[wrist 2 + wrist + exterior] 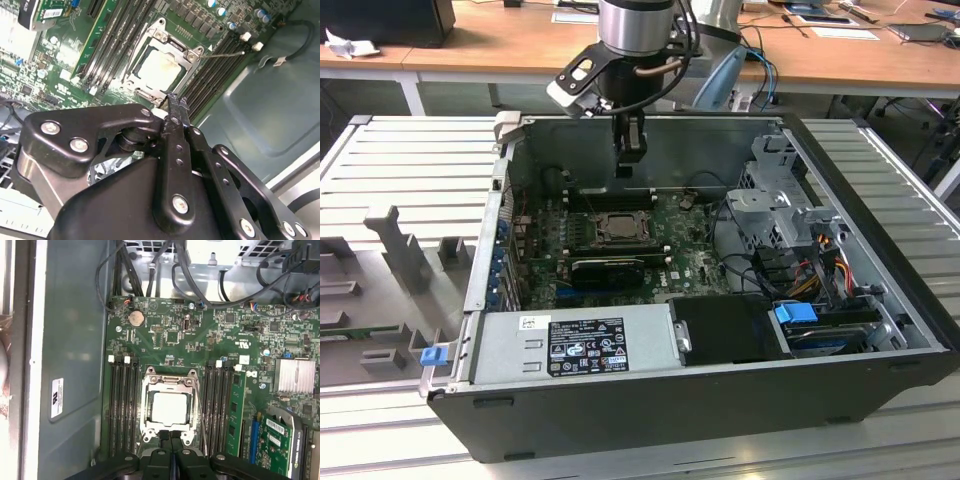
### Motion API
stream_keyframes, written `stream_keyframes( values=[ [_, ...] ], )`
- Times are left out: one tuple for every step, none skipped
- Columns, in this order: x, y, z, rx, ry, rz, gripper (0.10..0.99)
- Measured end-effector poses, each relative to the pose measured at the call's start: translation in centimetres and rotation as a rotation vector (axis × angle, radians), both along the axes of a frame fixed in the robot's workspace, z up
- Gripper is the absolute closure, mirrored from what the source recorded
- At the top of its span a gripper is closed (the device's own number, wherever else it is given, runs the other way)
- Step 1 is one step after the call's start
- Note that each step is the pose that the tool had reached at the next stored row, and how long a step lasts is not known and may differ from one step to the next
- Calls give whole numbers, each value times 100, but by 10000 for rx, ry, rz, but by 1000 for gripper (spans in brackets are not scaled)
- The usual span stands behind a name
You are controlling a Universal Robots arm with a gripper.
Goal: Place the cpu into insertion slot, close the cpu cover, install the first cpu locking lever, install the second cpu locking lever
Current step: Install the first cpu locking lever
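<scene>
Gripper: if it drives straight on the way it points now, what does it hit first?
Most likely the cpu cover, at its frame edge nearest the gripper, with the cpu just beyond. Depth is unclear, so treat this as a guess.

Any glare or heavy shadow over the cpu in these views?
Second wrist view: glare washes the cpu face pale yellow-white. First wrist view: it is bright but evenly lit. Exterior view: it looks darker, with the claw hanging above.
</scene>
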State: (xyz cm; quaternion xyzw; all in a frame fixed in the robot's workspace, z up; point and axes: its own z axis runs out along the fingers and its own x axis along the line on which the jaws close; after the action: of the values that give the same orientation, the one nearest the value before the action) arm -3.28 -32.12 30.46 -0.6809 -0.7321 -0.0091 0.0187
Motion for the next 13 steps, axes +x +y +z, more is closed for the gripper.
stream_keyframes(
  values=[
    [0,0,0,0,0,252,980],
    [0,0,0,0,0,528,980],
    [0,0,-1,1,0,754,980],
    [0,0,-1,0,0,957,980],
    [0,0,-1,0,0,1124,980],
    [0,0,-2,0,0,1364,980],
    [0,1,-6,0,0,1570,980],
    [0,0,-9,0,0,1765,980],
    [0,0,-15,0,0,2103,980],
    [0,0,-19,0,0,2283,980],
    [0,0,-24,1,0,2479,980],
    [0,0,-34,0,0,2904,980],
    [0,0,-40,0,0,3166,980]
  ],
)
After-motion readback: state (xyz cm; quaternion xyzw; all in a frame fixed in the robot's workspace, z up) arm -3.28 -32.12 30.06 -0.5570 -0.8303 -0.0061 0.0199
